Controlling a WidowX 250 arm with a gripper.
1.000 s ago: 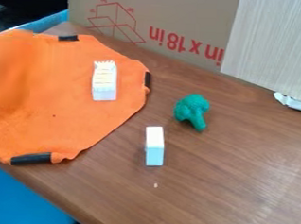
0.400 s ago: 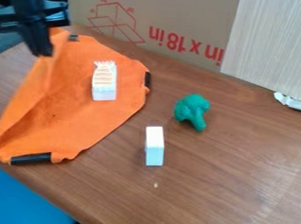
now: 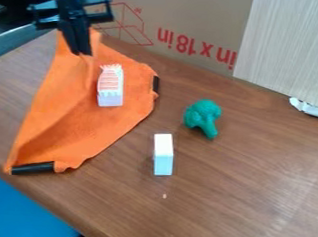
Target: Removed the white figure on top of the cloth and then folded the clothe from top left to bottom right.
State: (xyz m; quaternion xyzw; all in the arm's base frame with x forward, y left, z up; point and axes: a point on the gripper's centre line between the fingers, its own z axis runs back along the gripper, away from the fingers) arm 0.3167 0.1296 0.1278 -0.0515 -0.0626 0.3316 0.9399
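At the upper left, the black gripper (image 3: 83, 53) is shut on the orange cloth (image 3: 78, 124), holding its upper-left part raised above the table. The lifted fabric slopes down from the fingertips to the lower left. On the cloth's right part, just below and right of the gripper, lies a white ridged figure (image 3: 110, 86). A separate white block (image 3: 163, 155) stands on the wood to the lower right of the cloth.
A green broccoli toy (image 3: 203, 118) lies right of the cloth. Black clips (image 3: 32, 168) hold cloth edges at the lower left and right. Behind stands a cardboard box (image 3: 193, 22), with a pale panel (image 3: 289, 47) beside it. The table's front edge runs along the lower left.
The arm has come into view and moved right with the cloth's upper-left part in its gripper. The cloth's left side has been drawn up and rightward, exposing wood. Figure, block and broccoli have not moved.
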